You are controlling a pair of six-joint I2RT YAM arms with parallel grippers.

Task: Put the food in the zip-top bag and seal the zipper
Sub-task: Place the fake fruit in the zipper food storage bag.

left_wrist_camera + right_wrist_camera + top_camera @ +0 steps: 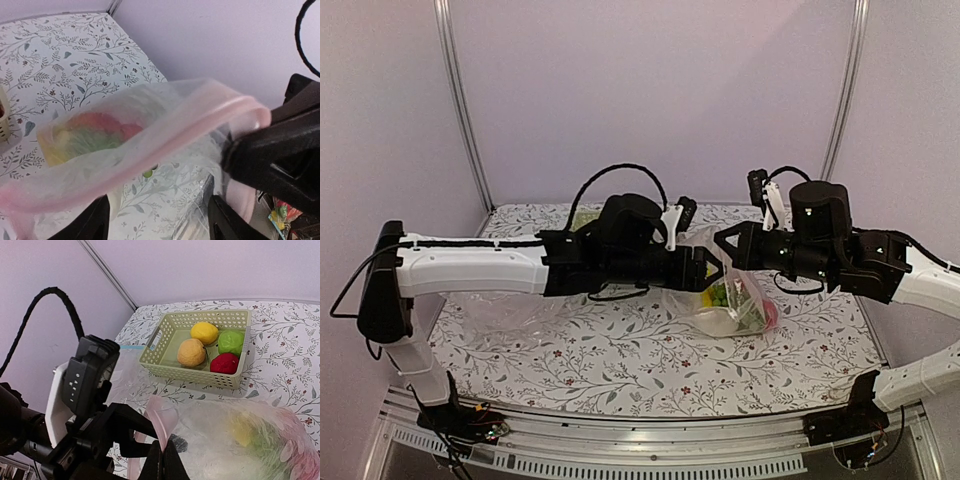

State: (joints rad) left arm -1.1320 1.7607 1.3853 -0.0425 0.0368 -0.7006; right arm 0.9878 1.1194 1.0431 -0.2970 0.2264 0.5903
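The zip-top bag (738, 308) hangs between my two grippers above the table, with yellow, green and red food (92, 132) in its bottom. Its pink zipper (165, 134) runs across the left wrist view. My right gripper (170, 454) is shut on one end of the pink strip (169, 421); it also shows in the top view (723, 241). My left gripper (160, 222) is open, its fingers wide apart just under the strip, and meets the right one in the top view (713, 268). I see no white slider.
A pale green basket (200, 374) stands at the back holding a lemon (204, 332), an orange peach (191, 352), a green fruit (231, 341) and a red apple (224, 363). A second clear bag with a blue strip (131, 347) lies left of it.
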